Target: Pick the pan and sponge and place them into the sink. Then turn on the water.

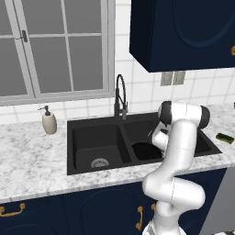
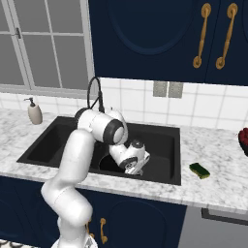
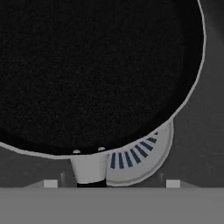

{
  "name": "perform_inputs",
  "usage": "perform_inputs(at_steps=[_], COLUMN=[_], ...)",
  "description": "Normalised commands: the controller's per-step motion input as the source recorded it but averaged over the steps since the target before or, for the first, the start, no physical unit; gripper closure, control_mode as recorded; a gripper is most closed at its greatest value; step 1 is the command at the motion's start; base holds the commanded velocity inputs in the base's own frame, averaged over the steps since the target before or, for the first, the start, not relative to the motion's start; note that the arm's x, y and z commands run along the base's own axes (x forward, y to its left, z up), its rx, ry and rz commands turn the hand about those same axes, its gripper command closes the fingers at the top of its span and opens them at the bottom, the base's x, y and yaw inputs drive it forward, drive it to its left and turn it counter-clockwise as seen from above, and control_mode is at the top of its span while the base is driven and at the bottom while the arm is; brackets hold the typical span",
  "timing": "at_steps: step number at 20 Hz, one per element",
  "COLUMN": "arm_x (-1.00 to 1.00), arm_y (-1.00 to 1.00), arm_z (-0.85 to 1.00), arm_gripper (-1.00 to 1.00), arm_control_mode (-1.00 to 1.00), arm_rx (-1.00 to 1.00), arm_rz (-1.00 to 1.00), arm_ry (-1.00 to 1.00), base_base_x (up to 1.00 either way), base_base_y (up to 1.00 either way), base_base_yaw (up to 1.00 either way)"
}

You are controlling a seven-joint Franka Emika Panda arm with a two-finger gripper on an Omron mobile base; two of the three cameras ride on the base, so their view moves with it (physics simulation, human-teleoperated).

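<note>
The black pan (image 3: 96,70) lies in the right basin of the black sink (image 1: 71,137), partly covering the silver drain (image 3: 144,155). The pan's dark round also shows past my arm (image 1: 144,150) and below the hand (image 2: 107,164). My gripper (image 3: 111,183) hangs low over the root of the pan's handle (image 3: 89,168). Its fingertips (image 3: 173,183) stand wide apart, open, and clear of the handle. The hand (image 2: 133,162) is down inside the basin. The yellow-green sponge (image 1: 225,137) (image 2: 199,170) lies on the counter right of the sink. No water runs from the faucet (image 1: 120,96).
A cream soap dispenser (image 1: 49,121) (image 2: 34,112) stands on the marble counter left of the sink. The left basin holds only its drain (image 1: 99,162). Dark upper cabinets (image 2: 145,38) hang above the right side. Something red (image 2: 243,140) sits at the far right edge.
</note>
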Motion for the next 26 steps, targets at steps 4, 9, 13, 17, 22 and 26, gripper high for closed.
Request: perform_inputs(at_steps=[4,9,13,17,22,26], arm_x=[0.07,-0.02,-0.02,0.00,-0.21,-0.69], arm_y=[-0.33,-0.51,-0.38,-0.23,-0.24,-0.46], arm_z=[0.88,1.00,1.00,1.00,0.94,0.38], arm_gripper=[-1.00,-1.00,-1.00,-1.00,-1.00,-1.00], arm_control_mode=[-1.00,-1.00,-1.00,-1.00,-1.00,-1.00], arm_rx=[0.13,0.16,0.05,0.00,0.00,0.01], arm_rz=[0.00,0.00,0.00,0.00,-0.02,-0.06], arm_ry=[0.01,0.00,0.10,0.19,0.12,-0.04], base_base_x=[0.00,0.00,0.00,0.00,0.00,0.00], base_base_y=[0.00,0.00,0.00,0.00,0.00,0.00], base_base_yaw=[0.00,0.00,0.00,0.00,0.00,0.00])
